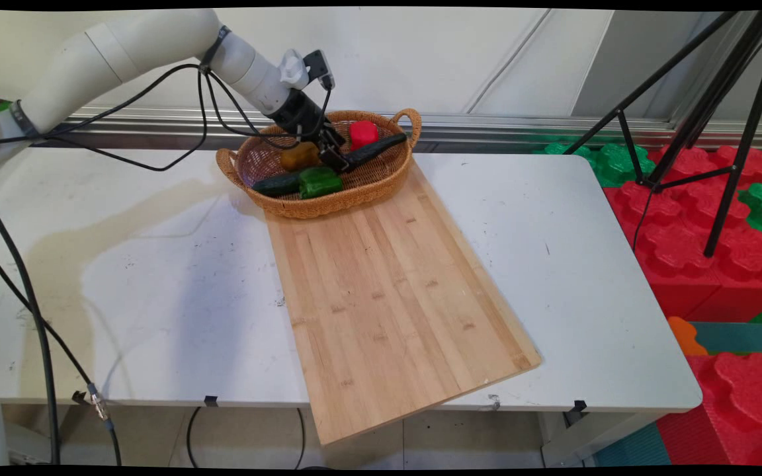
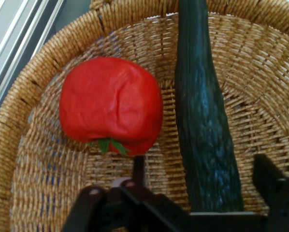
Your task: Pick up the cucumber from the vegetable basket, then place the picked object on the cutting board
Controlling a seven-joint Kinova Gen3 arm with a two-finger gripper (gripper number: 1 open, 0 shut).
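Hand view: claw (image 2: 197, 203) spread wide, straddling near end of dark cucumber (image 2: 205, 121), red tomato (image 2: 110, 106) just left; all inside wicker basket (image 1: 381, 182) at table's (image 1: 586, 264) far side.
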